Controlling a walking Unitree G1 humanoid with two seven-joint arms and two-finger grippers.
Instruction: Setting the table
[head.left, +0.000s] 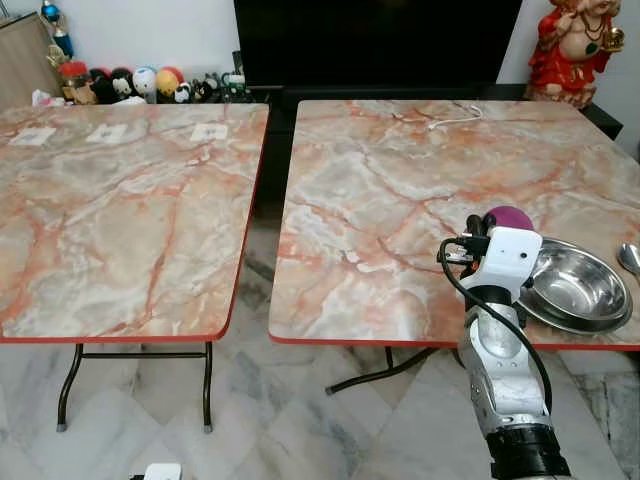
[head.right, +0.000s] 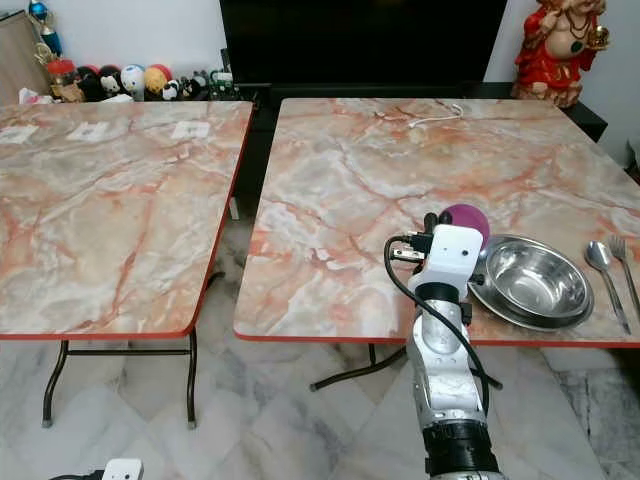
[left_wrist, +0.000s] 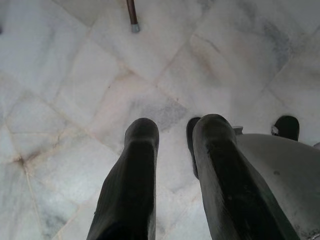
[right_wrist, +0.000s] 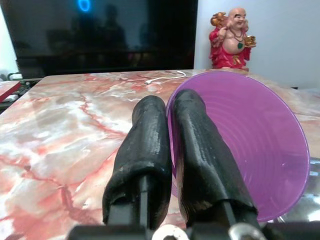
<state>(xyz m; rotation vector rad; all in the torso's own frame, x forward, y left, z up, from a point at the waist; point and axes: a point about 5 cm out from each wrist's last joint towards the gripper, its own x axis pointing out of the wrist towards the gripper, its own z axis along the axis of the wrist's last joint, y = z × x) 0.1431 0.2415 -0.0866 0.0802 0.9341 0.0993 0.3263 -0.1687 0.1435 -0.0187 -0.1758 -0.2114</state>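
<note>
My right gripper (right_wrist: 167, 107) is shut on the rim of a purple plastic bowl (right_wrist: 250, 145), one finger inside it and one outside. It holds the bowl (head.left: 508, 216) tilted well above the right marble table (head.left: 400, 200), near the front right corner. Right beside it a steel bowl (head.left: 575, 285) sits in a steel plate (head.left: 545, 318). A spoon (head.right: 603, 262) and a fork (head.right: 622, 255) lie to the right of the plate. My left gripper (left_wrist: 177, 125) hangs open over the marble floor, holding nothing.
A second marble table (head.left: 120, 220) stands to the left across a narrow gap, with paper slips (head.left: 208, 131) at its far edge. A white cable (head.left: 455, 117) lies at the right table's back. A red statue (head.left: 575, 45), a dark TV and small toys (head.left: 140, 82) line the wall.
</note>
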